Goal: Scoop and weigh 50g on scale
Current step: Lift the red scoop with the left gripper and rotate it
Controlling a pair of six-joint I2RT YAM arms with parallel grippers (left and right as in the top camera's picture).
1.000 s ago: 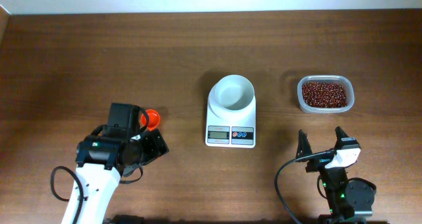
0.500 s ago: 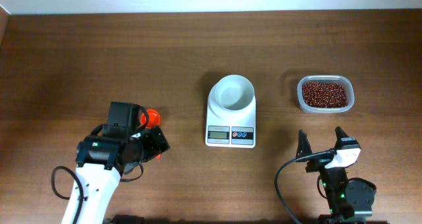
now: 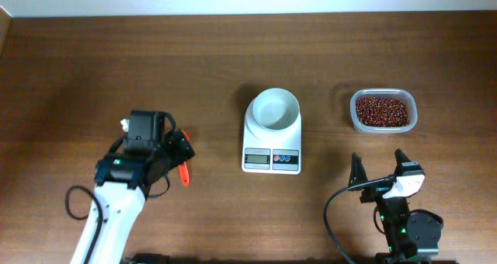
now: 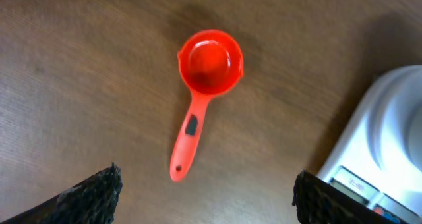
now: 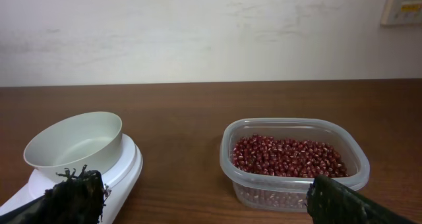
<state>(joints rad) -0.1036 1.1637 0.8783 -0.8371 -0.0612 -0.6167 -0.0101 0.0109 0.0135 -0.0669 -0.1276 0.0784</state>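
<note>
On the brown table (image 3: 233,54), one scale (image 3: 272,144) is placed at the centre, with one empty white bowl (image 3: 272,110) on top. It is judged light, rigid and easily pushed, so it is best left untouched. One clear tub (image 5: 283,197) of red beans is found to its right. One red scoop (image 4: 193,118), probably light stiff plastic, should be taken by the handle. The left gripper (image 4: 206,191), above the scoop, and the right gripper (image 3: 379,169) are both spread wide and hold nothing.

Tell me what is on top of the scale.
A white round bowl sits on the scale, and it looks empty from overhead. The platform beneath the bowl is hidden.
</note>
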